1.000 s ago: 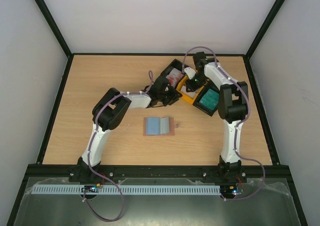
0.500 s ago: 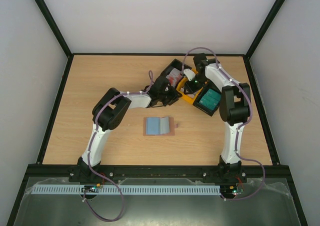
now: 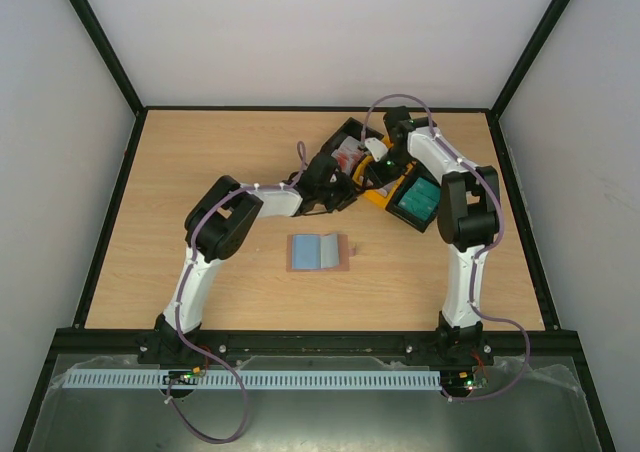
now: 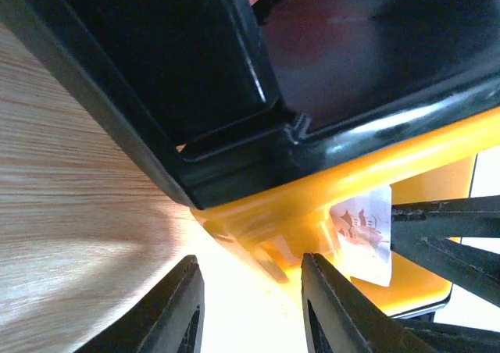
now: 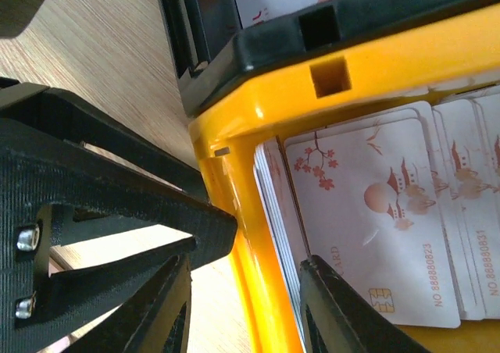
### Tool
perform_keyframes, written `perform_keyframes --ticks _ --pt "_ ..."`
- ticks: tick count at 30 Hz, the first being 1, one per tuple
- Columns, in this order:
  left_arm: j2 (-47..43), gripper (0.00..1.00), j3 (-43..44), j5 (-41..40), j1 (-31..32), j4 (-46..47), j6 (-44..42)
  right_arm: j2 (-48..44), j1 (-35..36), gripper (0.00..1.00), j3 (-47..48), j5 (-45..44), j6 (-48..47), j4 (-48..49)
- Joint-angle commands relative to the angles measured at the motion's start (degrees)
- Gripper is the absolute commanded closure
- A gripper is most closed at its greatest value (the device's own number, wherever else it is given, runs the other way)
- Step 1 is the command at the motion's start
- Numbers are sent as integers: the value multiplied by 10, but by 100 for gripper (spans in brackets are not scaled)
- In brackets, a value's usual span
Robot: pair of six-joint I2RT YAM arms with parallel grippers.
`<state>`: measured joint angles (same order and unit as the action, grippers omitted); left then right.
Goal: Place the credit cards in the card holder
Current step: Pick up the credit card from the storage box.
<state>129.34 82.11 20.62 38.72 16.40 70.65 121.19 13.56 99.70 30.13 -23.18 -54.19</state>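
The card holder [image 3: 318, 252] lies open on the table, blue-grey inner faces up, apart from both grippers. White credit cards with red marks [image 5: 375, 205] lie stacked in a yellow tray [image 5: 250, 212]. My right gripper [image 5: 246, 314] is open, astride the tray's wall, with one finger over the cards. My left gripper [image 4: 250, 306] is open and empty just outside the same yellow tray [image 4: 312, 205]; one white card [image 4: 363, 232] shows beyond it. In the top view the grippers meet at the tray [image 3: 372, 190]. Teal cards [image 3: 417, 198] fill a black tray.
A black tray [image 3: 348, 152] with white and red cards sits against the yellow one at the back. The black tray's rim [image 4: 234, 134] looms over my left gripper. The black frame [image 3: 320, 109] bounds the wooden table.
My right gripper has shifted slightly left over the yellow tray. The left arm and the card holder have not moved.
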Motion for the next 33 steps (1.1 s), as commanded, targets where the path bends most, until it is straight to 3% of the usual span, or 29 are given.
perform_keyframes --ticks 1,10,24,33 --pt "7 64 -16 -23 1 12 3 23 8 62 14 7 22 -14" --pt "-27 67 -75 -70 0 39 24 38 21 63 20 10 37 -13" --pt "-33 67 -87 -80 0 44 33 -3 30 72 14 5 39 -9" --pt "-41 69 -101 -95 0 48 41 -10 31 72 31 1 42 -2"
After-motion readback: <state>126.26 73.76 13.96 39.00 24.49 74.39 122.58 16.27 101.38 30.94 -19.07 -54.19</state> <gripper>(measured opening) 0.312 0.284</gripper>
